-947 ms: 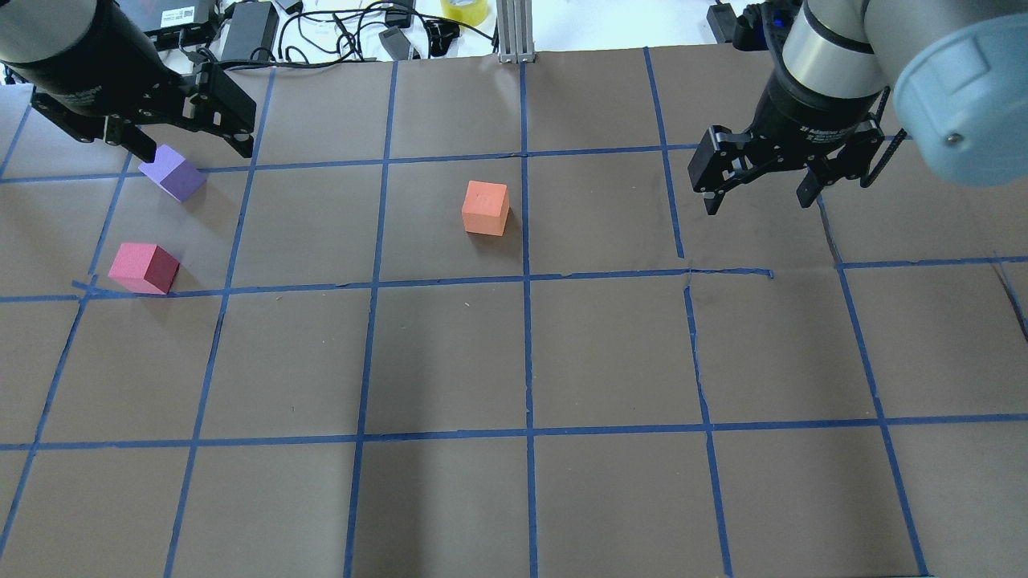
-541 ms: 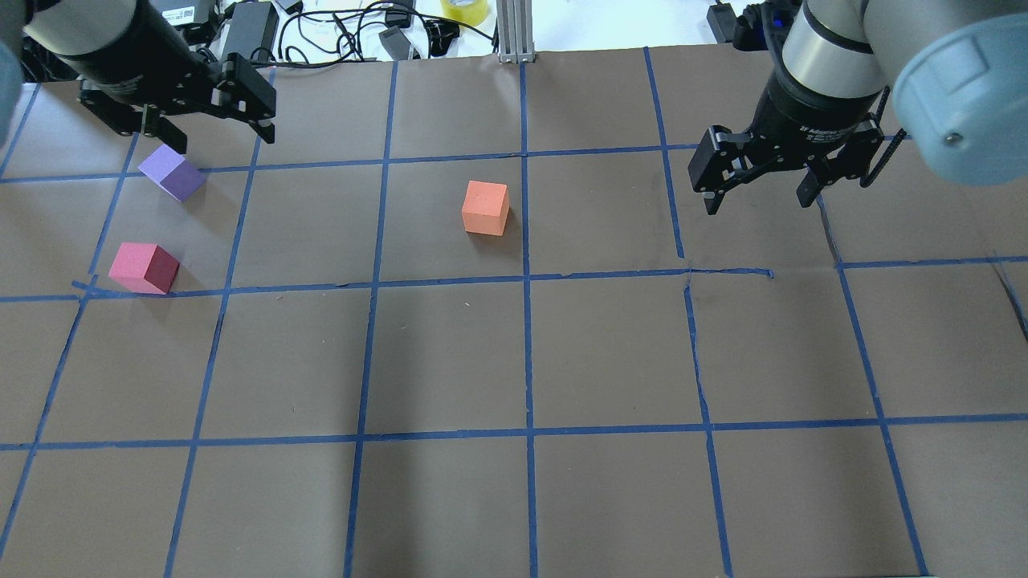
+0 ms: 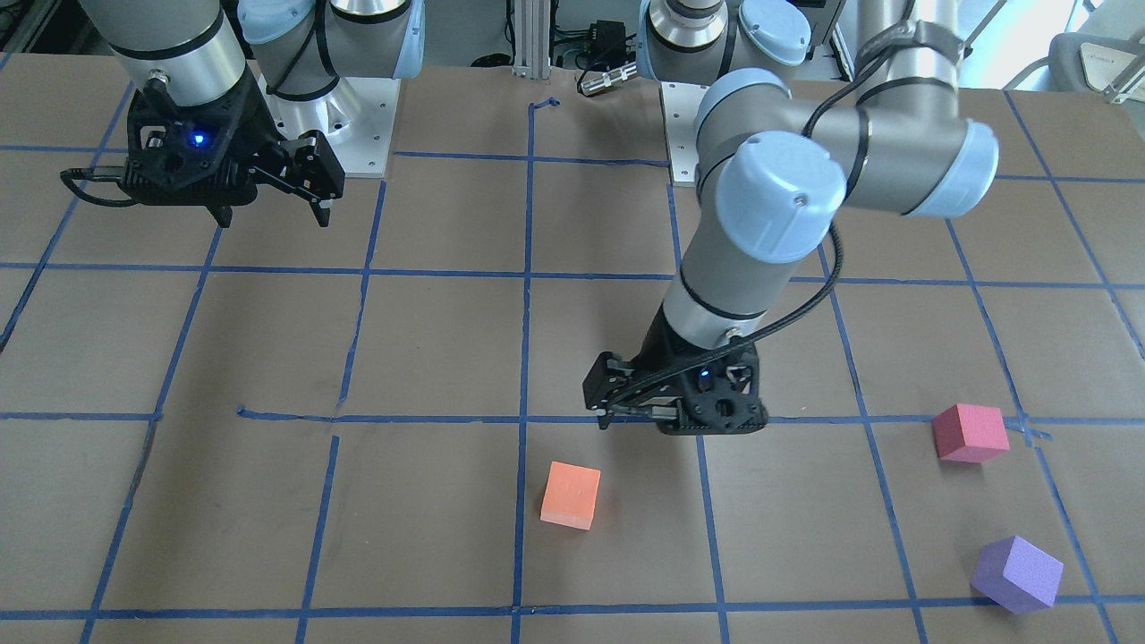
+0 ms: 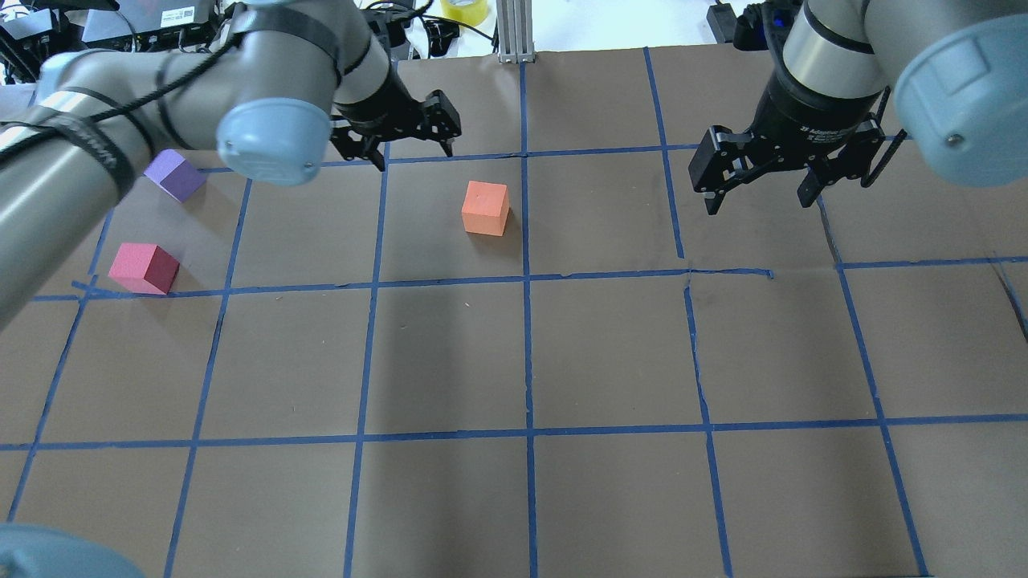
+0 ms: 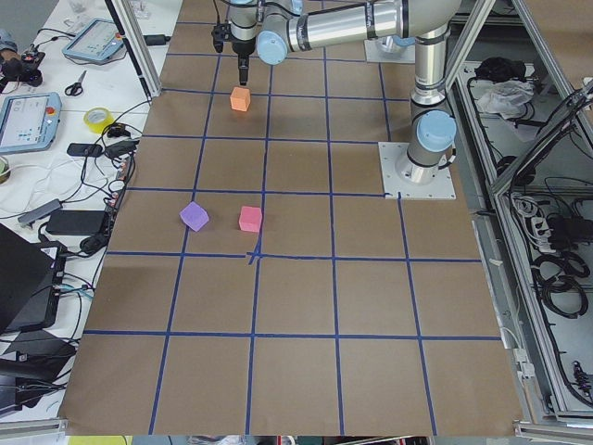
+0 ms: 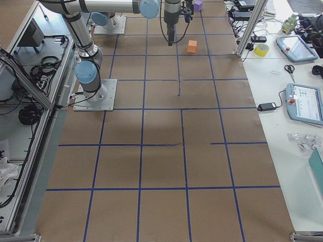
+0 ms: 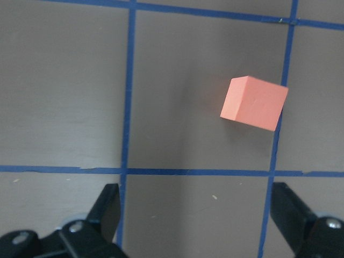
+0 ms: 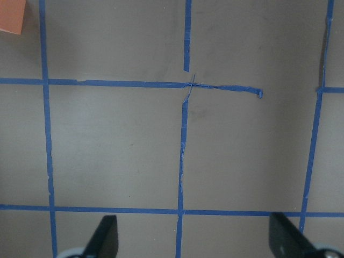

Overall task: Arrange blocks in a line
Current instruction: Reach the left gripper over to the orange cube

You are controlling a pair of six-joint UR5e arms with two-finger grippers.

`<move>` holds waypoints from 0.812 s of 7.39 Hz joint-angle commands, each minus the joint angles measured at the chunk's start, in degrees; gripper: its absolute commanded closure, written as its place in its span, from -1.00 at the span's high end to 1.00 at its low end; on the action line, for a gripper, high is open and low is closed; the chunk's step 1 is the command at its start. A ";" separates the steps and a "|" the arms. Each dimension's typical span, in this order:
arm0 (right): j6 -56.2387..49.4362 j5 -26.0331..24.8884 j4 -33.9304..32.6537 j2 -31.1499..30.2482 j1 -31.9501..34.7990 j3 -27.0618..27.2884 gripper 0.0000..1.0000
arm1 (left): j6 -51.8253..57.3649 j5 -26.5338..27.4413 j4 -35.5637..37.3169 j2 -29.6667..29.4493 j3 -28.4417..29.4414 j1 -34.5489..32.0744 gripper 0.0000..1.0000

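Observation:
The orange block [image 4: 485, 208] sits near the table's middle, also in the front view [image 3: 571, 495] and the left wrist view [image 7: 253, 102]. The pinkish red block [image 4: 144, 268] and the lavender purple block [image 4: 174, 175] lie apart at the far left. My left gripper [image 4: 414, 154] is open and empty, hovering just beyond and to the left of the orange block, not touching it. My right gripper [image 4: 757, 201] is open and empty above bare paper at the right, far from all blocks.
Brown paper with a blue tape grid [image 4: 526, 353] covers the table. Cables, power bricks and a yellow tape roll [image 4: 464, 10] lie past the far edge, beside an aluminium post [image 4: 514, 32].
My left arm has swung right, from over the purple block to a spot just beyond the orange block, still open. The right arm and all blocks have not moved.

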 commanded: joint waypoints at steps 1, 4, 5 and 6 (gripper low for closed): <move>0.00 0.00 -0.03 0.08 0.00 0.00 1.00 | -2.01 0.27 9.22 -9.73 0.36 -4.22 1.00; 0.00 0.00 -0.03 0.08 0.00 0.09 1.00 | -0.88 0.44 10.39 -13.28 0.80 -6.34 1.00; 0.00 0.00 -0.03 0.08 0.00 0.09 1.00 | 1.48 0.53 11.78 -13.64 0.80 -6.34 1.00; 0.00 -0.09 0.06 0.08 0.00 0.09 1.00 | 2.37 0.62 11.80 -13.55 0.97 -6.26 1.00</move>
